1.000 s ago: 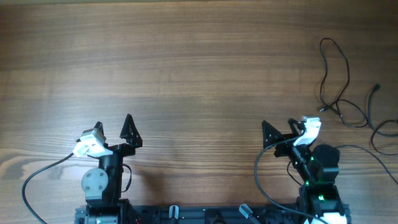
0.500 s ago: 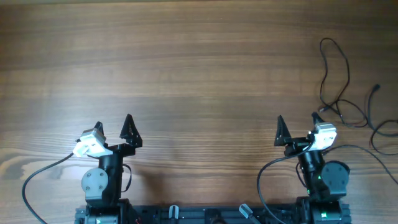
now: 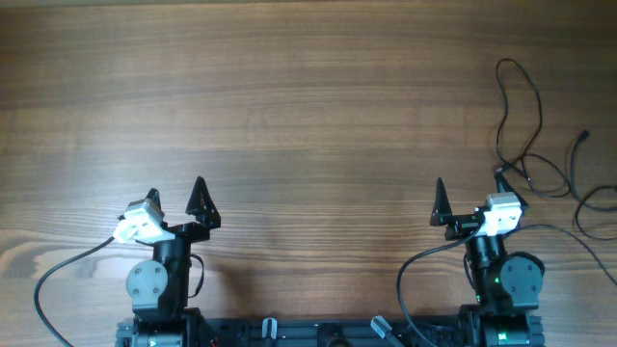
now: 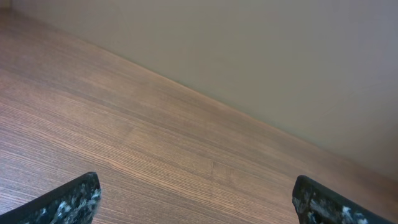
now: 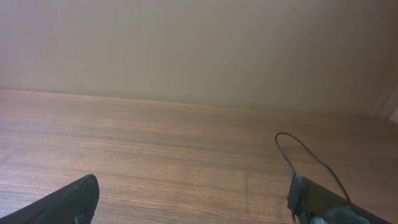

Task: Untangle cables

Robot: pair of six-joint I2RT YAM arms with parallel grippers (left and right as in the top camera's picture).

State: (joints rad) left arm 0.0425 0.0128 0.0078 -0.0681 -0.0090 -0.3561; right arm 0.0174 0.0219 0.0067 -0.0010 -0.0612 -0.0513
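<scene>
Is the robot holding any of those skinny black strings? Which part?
No, nothing is held. The left gripper and the right gripper are both open and empty. The thin black cables lie loose on the wooden table.

Robot lab bench, wood-grain table (image 3: 289,96), bare beige wall (image 5: 186,43)

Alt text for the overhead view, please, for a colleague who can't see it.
A loose tangle of very thin black cables lies at the right edge of the brown wooden table. The right gripper stands open close beside it; the left gripper stands open far off to the left, both holding nothing.
</scene>
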